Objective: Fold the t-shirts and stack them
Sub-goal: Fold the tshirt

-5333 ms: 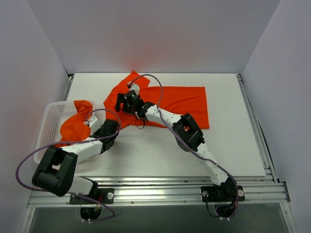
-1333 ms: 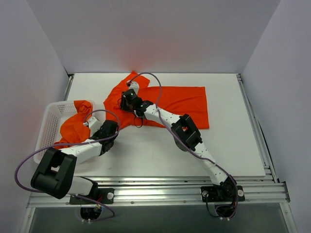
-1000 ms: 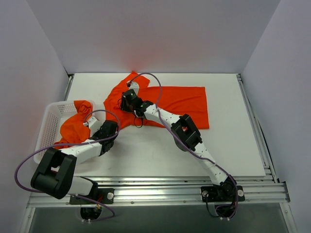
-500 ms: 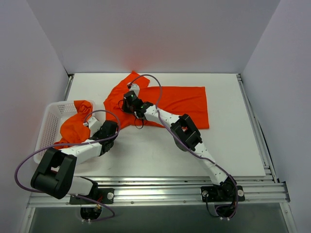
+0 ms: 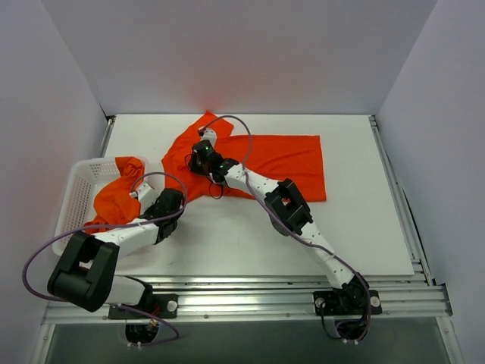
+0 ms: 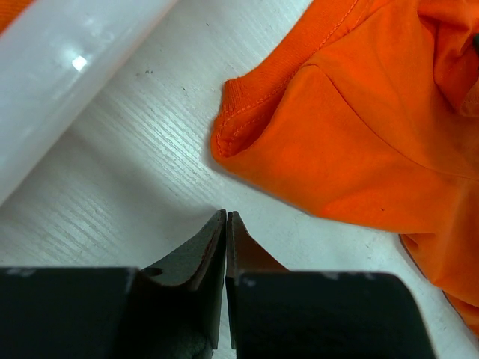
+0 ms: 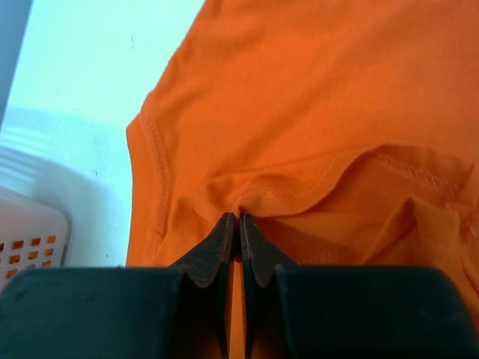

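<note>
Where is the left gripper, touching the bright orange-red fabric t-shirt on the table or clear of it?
Apart. The left wrist view shows bare white table between the shut left gripper and the hem of the bright orange-red fabric t-shirt.

Basket [image 5: 76, 189] left of spread t-shirt [image 5: 284, 158]

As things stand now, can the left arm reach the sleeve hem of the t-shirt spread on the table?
Probably yes. The left fingers hang shut over bare table, the sleeve hem of the t-shirt lies just ahead, and nothing stands between them. They must open first.
</note>
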You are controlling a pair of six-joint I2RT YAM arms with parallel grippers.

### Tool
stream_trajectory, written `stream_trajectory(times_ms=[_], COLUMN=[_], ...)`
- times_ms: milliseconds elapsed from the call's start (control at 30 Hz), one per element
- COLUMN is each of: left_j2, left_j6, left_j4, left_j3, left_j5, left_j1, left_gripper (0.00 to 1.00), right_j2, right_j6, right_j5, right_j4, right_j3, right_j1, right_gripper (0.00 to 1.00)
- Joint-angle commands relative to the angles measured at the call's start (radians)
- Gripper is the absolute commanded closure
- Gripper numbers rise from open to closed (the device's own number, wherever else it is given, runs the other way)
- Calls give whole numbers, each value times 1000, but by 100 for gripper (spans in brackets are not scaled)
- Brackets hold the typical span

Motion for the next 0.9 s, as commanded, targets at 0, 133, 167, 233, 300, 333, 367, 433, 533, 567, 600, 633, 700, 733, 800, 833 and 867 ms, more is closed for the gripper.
stream_trajectory(times_ms=[0, 133, 167, 233, 300, 333, 367, 433, 533, 567, 600, 633, 700, 733, 800, 833, 867], left_j2=[-22, -21, -21, -22, -22, -22, -22, -21, -16, -13, -11, -10, -5, -4, -4, -7, -10], left_j6=[9, 9, 9, 11, 11, 11, 12, 12, 12, 11, 11, 11, 9, 6, 5, 0, 0], left_j4=[37, 36, 36, 34, 32, 31, 31, 26, 23, 20, 19, 16, 8, 6, 6, 6, 8], left_j3=[1, 2, 1, 2, 1, 2, 2, 4, 8, 10, 13, 14, 22, 22, 22, 22, 21], left_j5=[-13, -13, -13, -13, -19, -19, -22, -25, -30, -30, -31, -36, -37, -42, -44, -45, -48], left_j1=[4, 4, 4, 3, 0, -2, -5, -5, -5, -8, -8, -10, -11, -13, -13, -13, -13], left_gripper=[88, 88, 88, 88, 88, 88, 88, 88, 88, 88, 88, 88, 88, 88, 88, 88, 88], right_j2=[30, 107, 116, 139, 151, 156, 164, 168, 171, 167, 162, 144, 113, 63, -17, -119, -173], right_j6=[23, 55, 61, 89, 106, 123, 132, 138, 106, 76, 55, 37, -9, -27, -89, -112, -136], right_j5=[-26, -66, -69, -80, -91, -92, -95, -94, -91, -83, -82, -80, -79, -82, -77, -65, -45], right_j4=[100, 190, 212, 282, 335, 390, 421, 506, 629, 660, 712, 731, 776, 784, 818, 833, 844], right_j3=[55, 115, 124, 136, 141, 142, 142, 141, 141, 141, 141, 142, 135, 127, 39, -17, -148], right_j1=[-25, -45, -50, -68, -87, -91, -98, -108, -113, -113, -114, -116, -122, -125, -134, -136, -136], right_gripper=[100, 100, 100, 91, 72, 68, 58, 42, 11, 6, 5, 4, 3, 3, 1, 0, 0])
